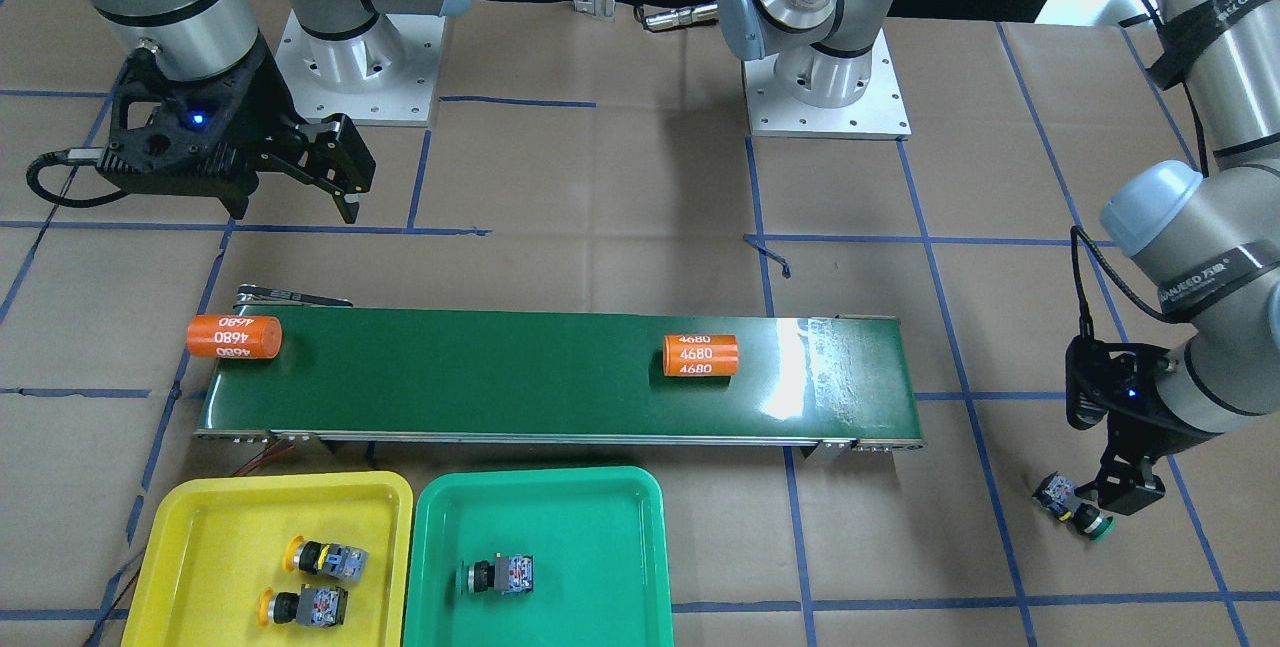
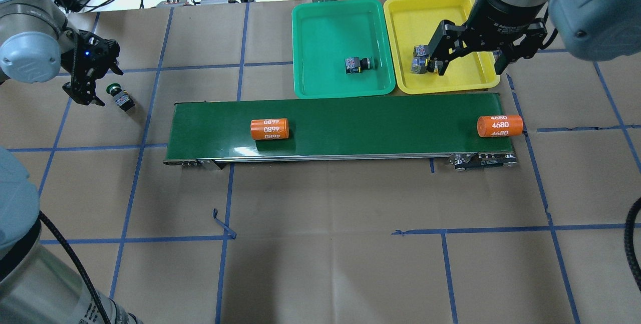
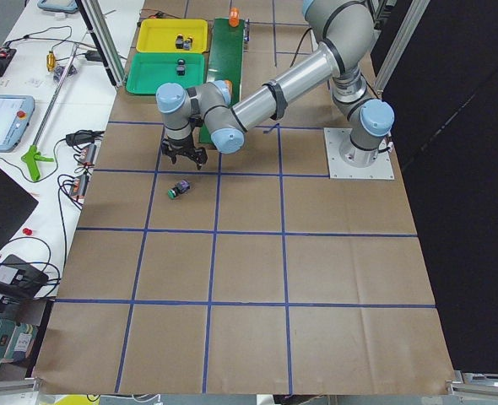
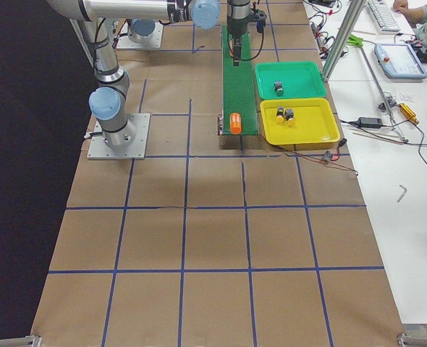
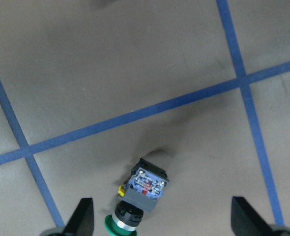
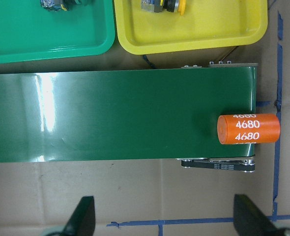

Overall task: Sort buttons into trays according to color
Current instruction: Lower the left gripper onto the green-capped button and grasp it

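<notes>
While three of the four buttons already lie in trays, one green button (image 5: 144, 189) lies on its side on the paper-covered table (image 1: 620, 187), well apart from both trays, off the end of the conveyor belt (image 1: 500, 377) on the robot's left. The left gripper (image 5: 163, 219) hangs directly above it with its jaws spread wide. In the wrist view one finger shows at either side of the button and neither touches it; the green cap points toward the bottom edge of that view and the blue-grey terminal block faces up. The right gripper (image 2: 470, 62) is held up above the table near the belt's other end, jaws likewise apart and holding nothing. The yellow tray (image 1: 180, 527) holds both yellow buttons (image 1: 325, 557), lying on their sides close together, one just beside the other. The green tray (image 1: 600, 527), touching the yellow one edge to edge, holds the second green button (image 1: 497, 575) near its middle. Two orange cylinders (image 1: 701, 355) marked 4680 lie on the belt, one partway along it, the other at the end on the robot's right, overhanging the edge. Blue tape lines (image 1: 940, 239) cross the table in a grid
</notes>
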You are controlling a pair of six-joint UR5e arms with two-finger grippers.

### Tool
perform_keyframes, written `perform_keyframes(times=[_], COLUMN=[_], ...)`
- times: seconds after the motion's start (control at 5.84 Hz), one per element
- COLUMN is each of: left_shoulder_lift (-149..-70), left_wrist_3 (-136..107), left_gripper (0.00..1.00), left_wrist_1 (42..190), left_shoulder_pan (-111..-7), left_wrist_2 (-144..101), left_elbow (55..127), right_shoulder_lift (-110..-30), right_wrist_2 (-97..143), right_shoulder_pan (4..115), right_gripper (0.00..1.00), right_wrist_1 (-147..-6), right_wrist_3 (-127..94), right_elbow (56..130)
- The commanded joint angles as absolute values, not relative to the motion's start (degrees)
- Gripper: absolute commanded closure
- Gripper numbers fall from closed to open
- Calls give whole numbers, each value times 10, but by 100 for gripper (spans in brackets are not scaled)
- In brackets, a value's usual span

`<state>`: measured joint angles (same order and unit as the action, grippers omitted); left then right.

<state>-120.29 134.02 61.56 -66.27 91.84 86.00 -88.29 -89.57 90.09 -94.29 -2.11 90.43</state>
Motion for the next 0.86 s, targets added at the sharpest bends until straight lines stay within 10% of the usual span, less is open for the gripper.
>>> perform_keyframes(times=[0.0, 0.68], left_shoulder_lift=[-1253, -1282], left_wrist_3=[1421, 1429], left_gripper=[3, 24], left_wrist_1=[555, 534], left_shoulder_pan=[-657, -652], left_wrist_2=[918, 915], left_elbow=[849, 860], right_shoulder_lift=[-882, -882], right_wrist_2=[-896, -897], right_shoulder_pan=[901, 901], right_gripper=[0, 0], right_wrist_1=[-942, -942], right_wrist_3=[-21, -21], right_elbow=[905, 907])
